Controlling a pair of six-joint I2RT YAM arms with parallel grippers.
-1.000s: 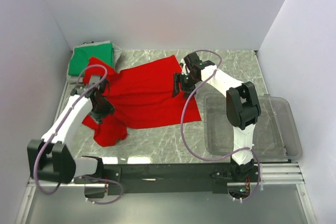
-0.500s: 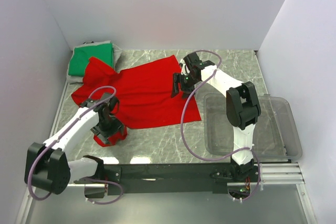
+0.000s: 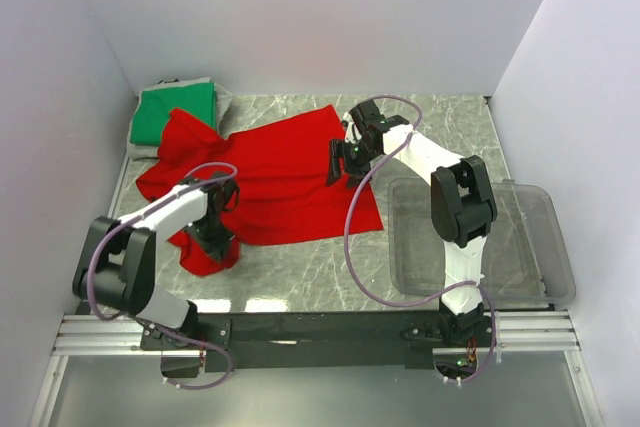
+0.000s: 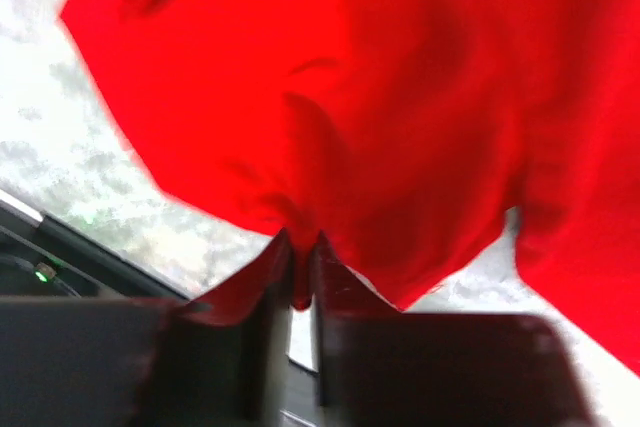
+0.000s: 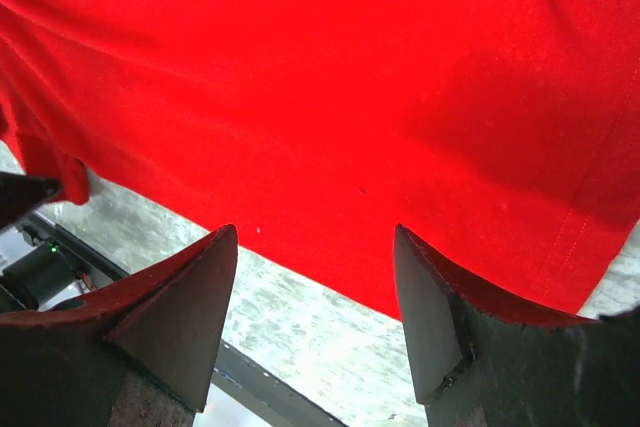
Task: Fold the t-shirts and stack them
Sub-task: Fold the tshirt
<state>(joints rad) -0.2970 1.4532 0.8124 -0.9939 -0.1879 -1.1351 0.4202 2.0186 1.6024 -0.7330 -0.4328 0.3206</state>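
Observation:
The red t-shirt (image 3: 285, 172) lies spread on the marble table, its near-left part bunched into a clump. My left gripper (image 3: 214, 237) is down on that clump; in the left wrist view the left gripper (image 4: 300, 244) is shut on a pinched fold of the red t-shirt (image 4: 380, 97). The green t-shirt (image 3: 176, 112) lies folded in the far-left corner, partly under the red one. My right gripper (image 3: 341, 161) hovers at the red shirt's right side. In the right wrist view the right gripper (image 5: 316, 234) stands open over the hem of the red t-shirt (image 5: 350, 77), holding nothing.
A clear plastic bin (image 3: 553, 267) sits at the right, beside the right arm's base. White walls close in the table on three sides. Bare marble (image 3: 300, 272) shows in front of the red shirt.
My left arm moved down onto the near-left clump, and its jaws closed on the red cloth. The right arm has barely moved.

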